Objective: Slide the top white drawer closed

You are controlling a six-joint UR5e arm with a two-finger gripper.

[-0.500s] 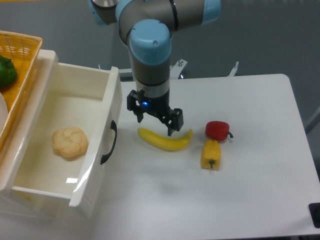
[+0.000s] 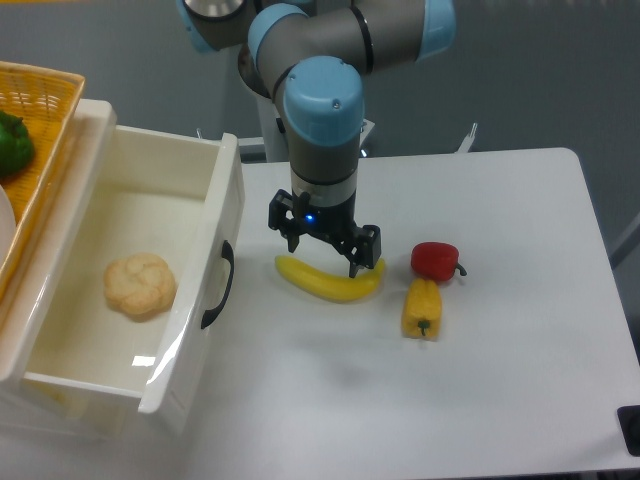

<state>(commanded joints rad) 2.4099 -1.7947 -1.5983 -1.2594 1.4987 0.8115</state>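
The top white drawer (image 2: 190, 300) stands pulled far out at the left, its front panel carrying a black curved handle (image 2: 219, 285). A round bread roll (image 2: 140, 285) lies inside it. My gripper (image 2: 325, 253) hangs to the right of the drawer front, above a yellow banana (image 2: 325, 281) on the table, fingers spread open and holding nothing. It is clearly apart from the handle.
A red pepper (image 2: 435, 260) and a yellow pepper (image 2: 421, 308) lie right of the banana. A woven yellow basket (image 2: 40, 130) with a green pepper (image 2: 14, 143) sits on top of the cabinet at the far left.
My gripper and arm have shifted a little to the right, away from the drawer front. The drawer and the food have not moved.
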